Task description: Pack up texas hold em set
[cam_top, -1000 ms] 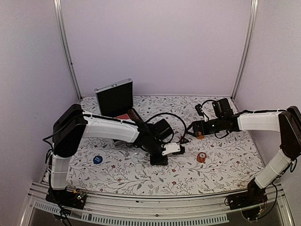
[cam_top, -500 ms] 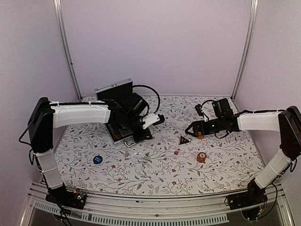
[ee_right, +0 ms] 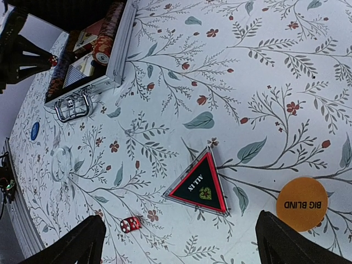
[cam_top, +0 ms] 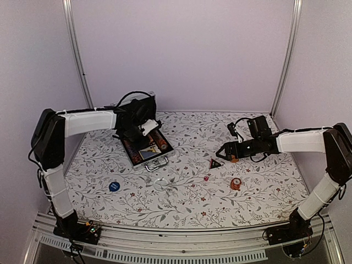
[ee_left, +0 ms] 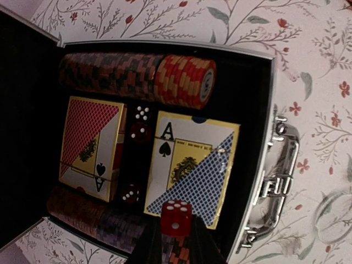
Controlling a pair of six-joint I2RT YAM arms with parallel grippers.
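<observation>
While my left pincer (ee_left: 176, 234) stays clamped on a small red die (ee_left: 176, 215), it hangs over the open silver case (ee_left: 273, 110) at the far left of the table, just above the near edge of the blue-backed deck (ee_left: 192, 168). Three dice already lie in the narrow slot (ee_left: 137, 154) between that deck and the red-backed deck (ee_left: 91, 146). A row of chips (ee_left: 137, 74) fills the channel beyond them.

To do this well, I judge I should shift toward the slot and go low before letting go, so the die drops between the decks and not onto a card box, where it could roll.

A second ago this arm was reaching over the middle of the table; it has since swung back to the case. My right pincer (ee_right: 179, 236) has not moved. Its fingers stand wide apart and hold nothing, above the triangular token (ee_right: 201, 184), with the orange Big Blind token (ee_right: 301, 203) and a loose die (ee_right: 130, 224) beside it. A blue token (cam_top: 114, 186) waits near the left arm.
</observation>
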